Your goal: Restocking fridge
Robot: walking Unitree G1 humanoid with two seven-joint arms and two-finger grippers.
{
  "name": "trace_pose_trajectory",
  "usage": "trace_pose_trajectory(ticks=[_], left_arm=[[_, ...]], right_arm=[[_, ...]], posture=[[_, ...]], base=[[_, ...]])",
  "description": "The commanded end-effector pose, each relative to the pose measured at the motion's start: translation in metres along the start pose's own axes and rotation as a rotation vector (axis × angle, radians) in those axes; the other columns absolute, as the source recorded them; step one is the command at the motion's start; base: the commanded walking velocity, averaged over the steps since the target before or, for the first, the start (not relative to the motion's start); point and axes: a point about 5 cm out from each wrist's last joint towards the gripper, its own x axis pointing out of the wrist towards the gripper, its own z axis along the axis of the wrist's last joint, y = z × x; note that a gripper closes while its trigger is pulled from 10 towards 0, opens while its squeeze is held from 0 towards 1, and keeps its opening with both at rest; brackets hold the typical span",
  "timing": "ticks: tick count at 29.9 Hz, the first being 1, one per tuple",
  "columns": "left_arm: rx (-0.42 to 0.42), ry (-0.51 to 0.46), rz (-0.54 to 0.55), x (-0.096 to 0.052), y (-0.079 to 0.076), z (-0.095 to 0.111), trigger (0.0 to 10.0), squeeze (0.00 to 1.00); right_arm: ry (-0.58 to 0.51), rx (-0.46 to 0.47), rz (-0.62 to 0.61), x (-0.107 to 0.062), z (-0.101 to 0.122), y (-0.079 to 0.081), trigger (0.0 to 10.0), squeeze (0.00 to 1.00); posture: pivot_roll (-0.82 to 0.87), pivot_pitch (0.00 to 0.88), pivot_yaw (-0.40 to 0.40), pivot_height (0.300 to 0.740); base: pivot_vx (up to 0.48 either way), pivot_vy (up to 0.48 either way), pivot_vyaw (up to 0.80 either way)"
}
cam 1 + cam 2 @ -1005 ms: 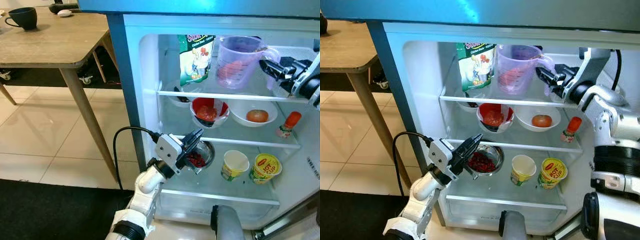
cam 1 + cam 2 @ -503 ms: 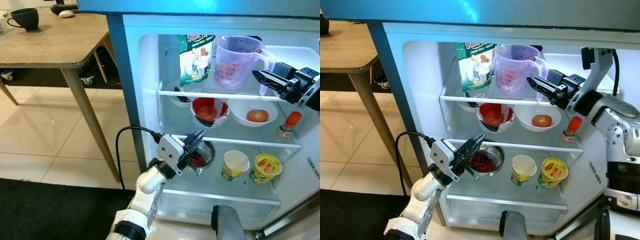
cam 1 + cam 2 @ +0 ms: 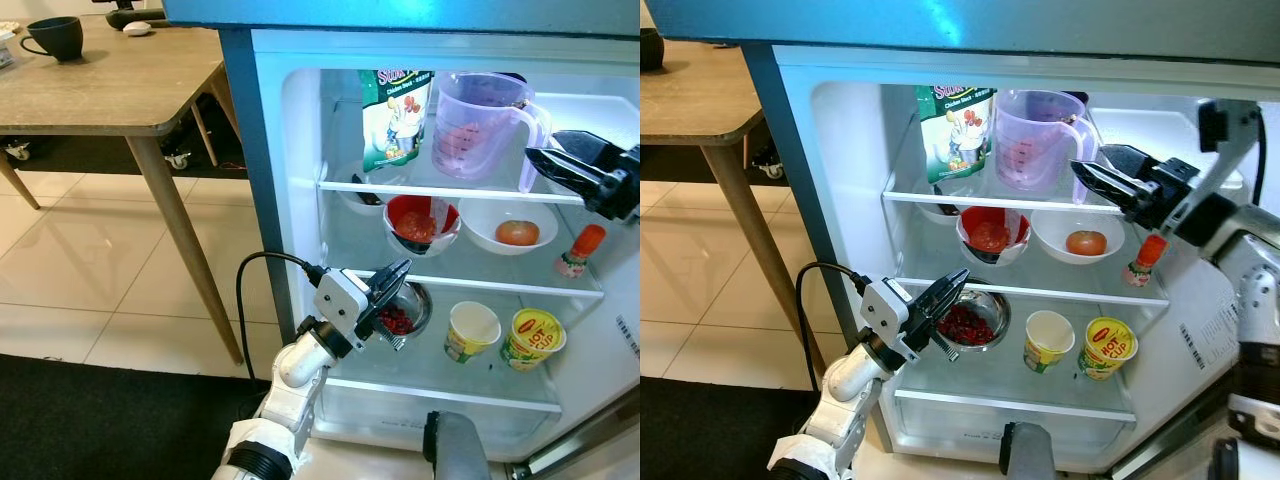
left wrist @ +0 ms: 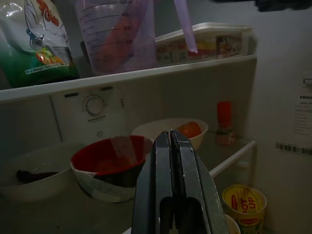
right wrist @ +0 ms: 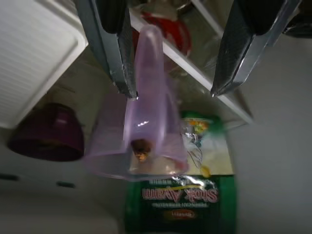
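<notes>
Change: the right end effector point(image 3: 1087, 174) has come away from the purple jug point(image 3: 1033, 138); a second ago it was at the jug's handle, and now it sits just beside the handle, clear of it.
Meaning for the task: the jug looks placed. It stands upright on the top shelf point(image 3: 450, 190) of the fridge point(image 3: 300, 150) with nothing gripping it, so this item seems done and the arm is free for the next one.
Right end effector: fingers spread wide and empty. In the right wrist view the two black fingers point(image 5: 113, 44) stand apart either side of the jug's handle, and I see no contact.
Left end effector point(image 3: 392, 285): fingers pressed together, holding nothing, its pose matching half a second ago. It hangs in front of the metal bowl point(image 3: 405, 310) of red fruit on the lower shelf; whether the tips touch the rim I cannot tell.
Jug's neighbours: green bag point(image 3: 392, 115) just beside it on the same shelf; a white lidded tray point(image 4: 204, 41) to the right.
Middle shelf: red bowl point(image 3: 990, 232), white bowl with a tomato point(image 3: 1086, 242), small red-capped bottle point(image 3: 1143, 258).
Lower shelf: paper cup point(image 3: 1048, 338) and yellow noodle cup point(image 3: 1107, 345).
Outside: wooden desk point(image 3: 100, 85) with a dark mug point(image 3: 55, 36).
</notes>
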Motion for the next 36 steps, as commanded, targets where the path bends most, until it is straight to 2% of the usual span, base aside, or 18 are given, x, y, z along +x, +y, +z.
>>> trace_pose_trajectory(ticks=[1, 3, 4, 7, 10, 12, 13, 14, 15, 17, 18, 21, 23, 26, 30, 32, 35, 36], left_arm=[[0.007, 0.008, -0.012, -0.001, -0.001, -0.001, 10.0, 0.00], [0.006, 0.010, -0.013, -0.001, -0.001, -0.001, 10.0, 0.00], [0.004, 0.015, -0.014, -0.002, -0.001, -0.002, 10.0, 0.00], [0.003, 0.021, -0.015, -0.003, -0.001, -0.003, 10.0, 0.00], [-0.001, 0.029, -0.015, -0.004, -0.001, -0.005, 10.0, 0.00], [-0.008, 0.043, -0.011, -0.007, -0.001, -0.008, 10.0, 0.00], [-0.008, 0.043, -0.011, -0.007, -0.001, -0.008, 10.0, 0.00], [-0.012, 0.060, -0.006, -0.011, -0.001, -0.012, 10.0, 0.00], [-0.012, 0.060, -0.006, -0.011, -0.001, -0.012, 10.0, 0.00], [-0.014, 0.078, -0.005, -0.015, -0.001, -0.015, 10.0, 0.00], [-0.014, 0.078, -0.005, -0.015, -0.001, -0.015, 10.0, 0.00], [-0.019, 0.116, -0.009, -0.022, -0.002, -0.022, 10.0, 0.00], [-0.021, 0.126, -0.011, -0.024, -0.002, -0.023, 10.0, 0.00], [-0.039, 0.181, -0.026, -0.033, -0.004, -0.033, 10.0, 0.00], [-0.094, 0.406, -0.055, -0.071, -0.016, -0.067, 10.0, 0.00], [-0.101, 0.435, -0.056, -0.076, -0.018, -0.070, 10.0, 0.00], [-0.142, 0.570, -0.062, -0.102, -0.024, -0.086, 10.0, 0.00], [-0.142, 0.570, -0.062, -0.102, -0.024, -0.086, 10.0, 0.00]], right_arm=[[-0.040, -0.084, 0.060, -0.006, 0.008, 0.007, 10.0, 0.00], [-0.045, -0.106, 0.073, -0.008, 0.007, 0.009, 10.0, 0.00], [-0.071, -0.131, 0.122, -0.010, 0.002, 0.018, 10.0, 0.00], [-0.133, -0.107, 0.154, -0.012, -0.007, 0.027, 10.0, 0.00], [-0.117, -0.093, 0.189, -0.011, -0.027, 0.038, 10.0, 0.00], [-0.014, -0.049, 0.196, -0.009, -0.056, 0.042, 10.0, 0.00], [-0.014, -0.049, 0.196, -0.009, -0.056, 0.042, 10.0, 0.00], [0.111, 0.026, 0.175, -0.010, -0.090, 0.040, 10.0, 0.00], [0.111, 0.026, 0.175, -0.010, -0.090, 0.040, 10.0, 0.00], [0.217, 0.096, 0.165, -0.016, -0.120, 0.042, 10.0, 0.00], [0.217, 0.096, 0.165, -0.016, -0.120, 0.042, 10.0, 0.00], [0.353, 0.181, 0.150, -0.027, -0.158, 0.051, 10.0, 0.00], [0.375, 0.199, 0.148, -0.030, -0.165, 0.053, 10.0, 0.00], [0.407, 0.238, 0.140, -0.033, -0.178, 0.057, 10.0, 0.00], [0.491, 0.350, 0.076, -0.036, -0.218, 0.070, 10.0, 0.00], [0.497, 0.371, 0.061, -0.037, -0.223, 0.071, 10.0, 0.00], [0.538, 0.455, 0.004, -0.042, -0.246, 0.083, 10.0, 0.00], [0.538, 0.455, 0.004, -0.042, -0.246, 0.083, 10.0, 0.00]], posture=[[-0.10, 0.000, -0.012, 0.484], [-0.10, 0.000, -0.012, 0.484], [-0.10, 0.000, -0.011, 0.484], [-0.10, 0.000, -0.011, 0.484], [-0.10, 0.000, -0.008, 0.484], [-0.10, 0.000, -0.008, 0.484], [-0.10, 0.000, -0.008, 0.484], [-0.10, 0.000, -0.008, 0.484], [-0.10, 0.000, -0.008, 0.484], [-0.10, 0.000, -0.008, 0.484], [-0.10, 0.000, -0.008, 0.484], [-0.10, 0.000, -0.008, 0.484], [-0.10, 0.000, -0.008, 0.484], [-0.09, 0.000, -0.003, 0.484], [-0.09, 0.000, -0.001, 0.494], [-0.10, 0.000, 0.000, 0.499], [-0.09, 0.000, -0.001, 0.514], [-0.09, 0.000, -0.001, 0.514]], base=[[0.000, 0.000, 0.00], [0.000, 0.000, 0.00], [0.000, 0.000, 0.00], [0.000, 0.000, 0.00], [0.000, 0.000, 0.00], [0.000, 0.000, 0.00], [0.000, 0.000, 0.00], [0.000, 0.000, 0.00], [0.000, 0.000, 0.00], [0.000, 0.000, 0.00], [0.000, 0.000, 0.00], [0.000, 0.000, 0.00], [0.000, 0.000, 0.00], [0.000, 0.000, 0.00], [0.000, 0.000, 0.00], [0.000, 0.000, 0.00], [0.000, 0.000, 0.00], [0.000, 0.000, 0.00]])
